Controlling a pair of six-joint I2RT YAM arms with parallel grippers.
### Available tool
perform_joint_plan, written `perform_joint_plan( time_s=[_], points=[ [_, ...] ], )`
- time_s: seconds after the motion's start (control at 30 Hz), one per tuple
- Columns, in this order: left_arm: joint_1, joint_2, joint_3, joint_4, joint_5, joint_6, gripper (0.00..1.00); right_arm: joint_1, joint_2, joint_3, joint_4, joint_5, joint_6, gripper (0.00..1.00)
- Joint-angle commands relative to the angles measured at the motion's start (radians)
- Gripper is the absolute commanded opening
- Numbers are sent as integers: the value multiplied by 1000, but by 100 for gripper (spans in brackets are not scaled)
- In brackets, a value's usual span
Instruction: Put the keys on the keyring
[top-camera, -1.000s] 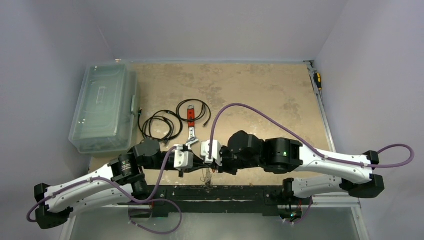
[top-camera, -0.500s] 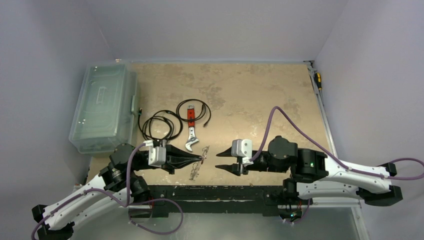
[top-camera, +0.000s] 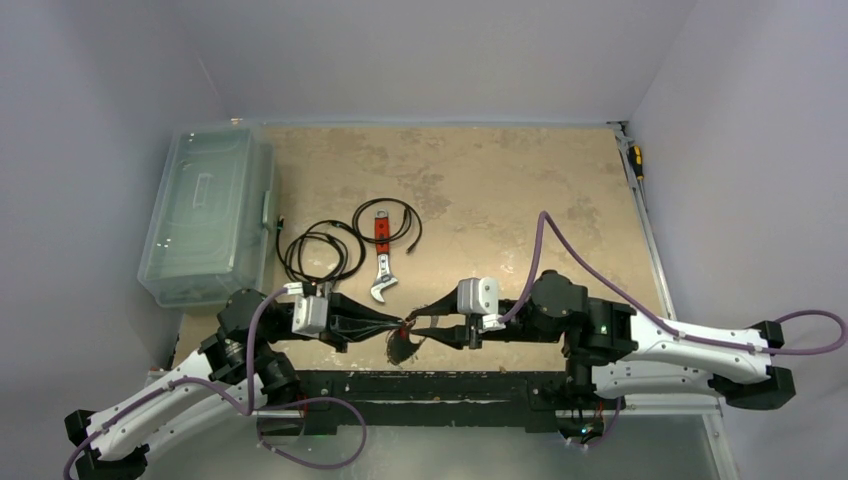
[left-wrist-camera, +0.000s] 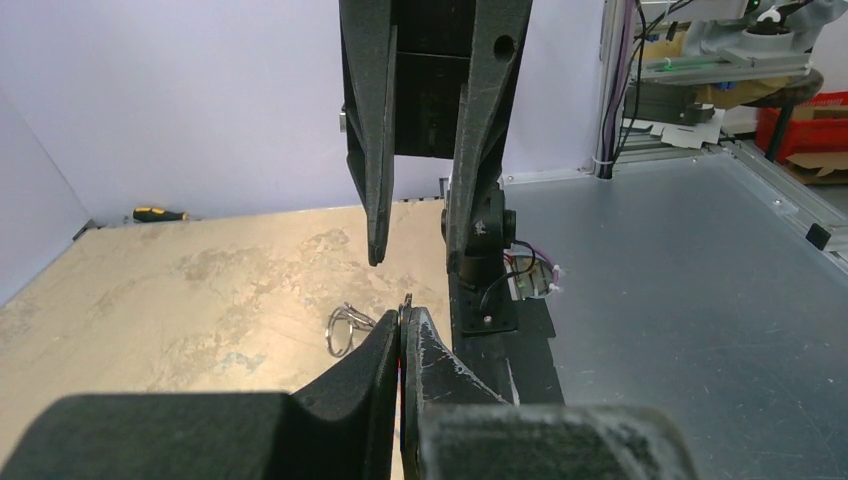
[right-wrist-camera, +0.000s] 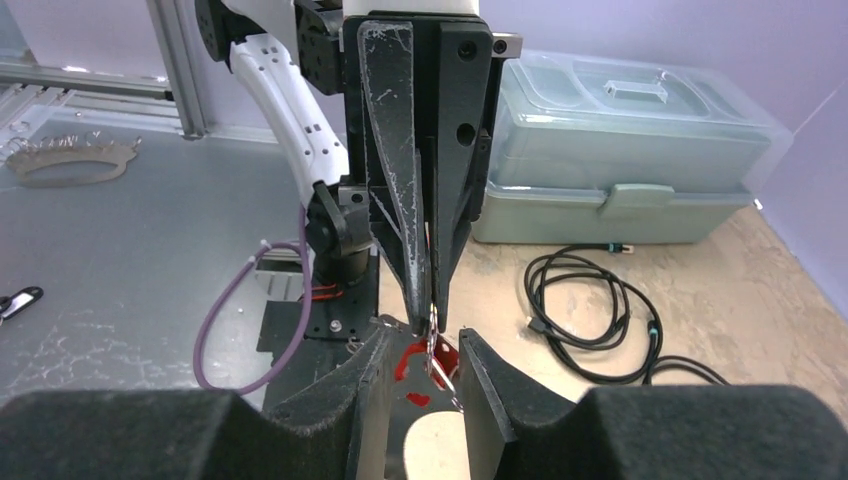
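Your worktop (top-camera: 520, 190) is tan, mottled with darker brown blotches. You have a silvery wrench (top-camera: 382, 258) with a red handle, black coiled cables (top-camera: 318, 252) and a translucent pale green box (top-camera: 205, 215). The screwdriver (left-wrist-camera: 160, 213) is yellow and black. Your left pincer (left-wrist-camera: 403, 318) and right pincer (right-wrist-camera: 425, 342) are both black; the arms (top-camera: 690, 335) are white and black, trailing purple leads (right-wrist-camera: 203, 335).

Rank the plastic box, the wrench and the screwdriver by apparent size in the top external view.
1. plastic box, by far the largest
2. wrench
3. screwdriver, smallest, though it lies farthest from the camera
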Motion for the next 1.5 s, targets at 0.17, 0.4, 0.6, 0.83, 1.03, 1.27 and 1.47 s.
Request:
perform_joint_plan(
  time_s=[0.17, 0.4, 0.6, 0.83, 1.03, 1.27, 1.47],
  points=[
    [10, -17, 1, 66, 12, -27, 0, 3, 39, 2, 75, -45, 6, 27],
    [12, -23, 0, 64, 17, -30, 0, 2, 22, -14, 75, -36, 15, 23],
    [12, -26, 0, 61, 16, -30, 0, 2, -6, -35, 79, -3, 29, 33],
    [13, -25, 0, 63, 17, -34, 0, 3, 16, -34, 76, 3, 30, 30],
    [14, -24, 0, 63, 17, -36, 0, 2, 38, -26, 73, 16, 27, 24],
    [13, -27, 1, 60, 16, -36, 0, 2, 16, -41, 73, 44, 22, 13],
    [14, -42, 1, 60, 5, -35, 0, 3, -5, -62, 64, 45, 24, 7]
  ],
)
